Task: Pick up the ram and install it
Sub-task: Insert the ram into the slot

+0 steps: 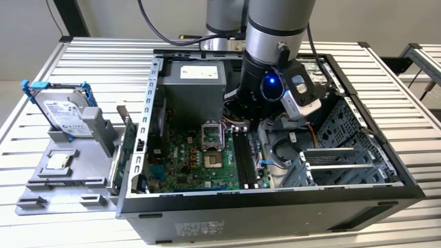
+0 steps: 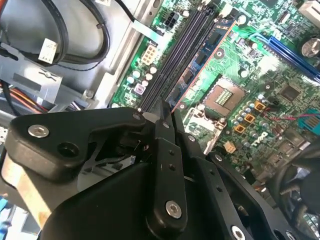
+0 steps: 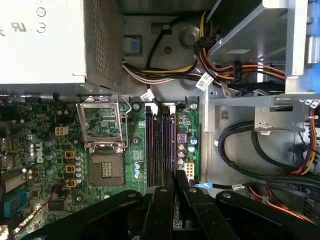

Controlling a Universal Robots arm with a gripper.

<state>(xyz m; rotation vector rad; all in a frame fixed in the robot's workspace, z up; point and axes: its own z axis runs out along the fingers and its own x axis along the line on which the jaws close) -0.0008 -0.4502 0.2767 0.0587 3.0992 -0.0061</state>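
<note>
Gripper [image 2: 162,117] closed on the ram [image 2: 197,75], edge-on above the motherboard's memory slots [image 3: 157,145] inside the open PC case [image 1: 276,199]. Step: insertion. Judged need: align stick with slot, press straight down.

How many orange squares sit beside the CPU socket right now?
3, in one row on the motherboard beside the CPU socket, in the first wrist view: one end orange square, the middle one, the other end. More may be hidden.
</note>
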